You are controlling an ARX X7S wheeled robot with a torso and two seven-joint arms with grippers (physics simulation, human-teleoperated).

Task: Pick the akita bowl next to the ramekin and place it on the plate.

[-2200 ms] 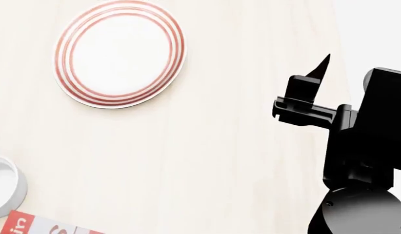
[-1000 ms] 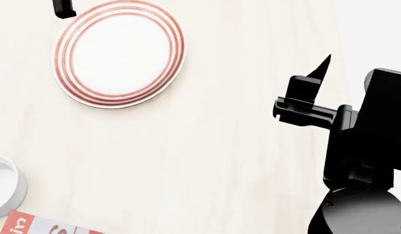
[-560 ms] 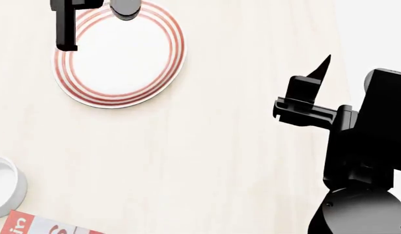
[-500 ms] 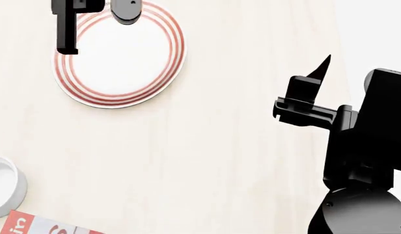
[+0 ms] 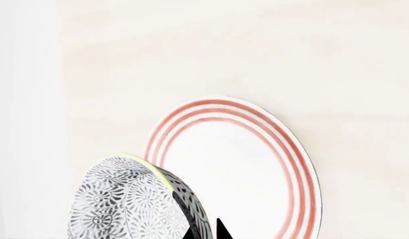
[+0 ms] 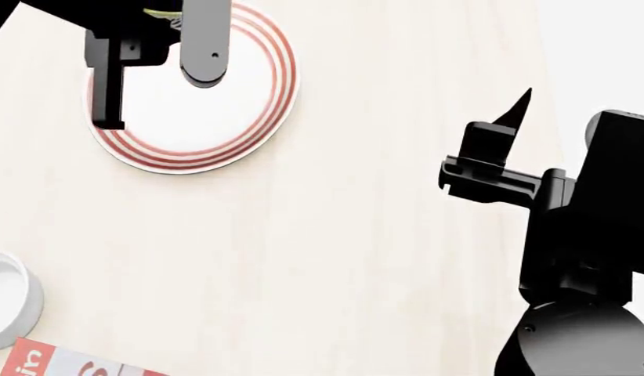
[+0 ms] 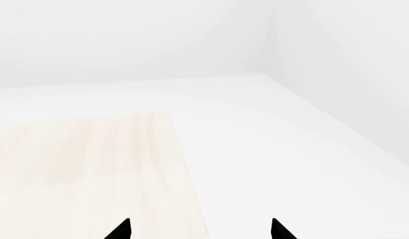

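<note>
Left gripper (image 5: 208, 231): your fingers clamp the tilted akita bowl (image 5: 135, 201) over the plate's (image 6: 249, 117) far-left rim; right gripper (image 7: 199, 230) spread, empty.

The left arm reached in from the far left corner, its gripper (image 6: 155, 63) pointing toward the robot, fingers clamped on a bowl (image 5: 135, 201). The right gripper (image 7: 199, 230) idled at right, fingertips spread apart.

Plate (image 6: 233, 117) far left on table (image 6: 353, 235); bowl (image 5: 135, 204) held above its edge; ramekin (image 6: 6, 301) near left; right gripper (image 7: 199, 230) apart, right.
</note>
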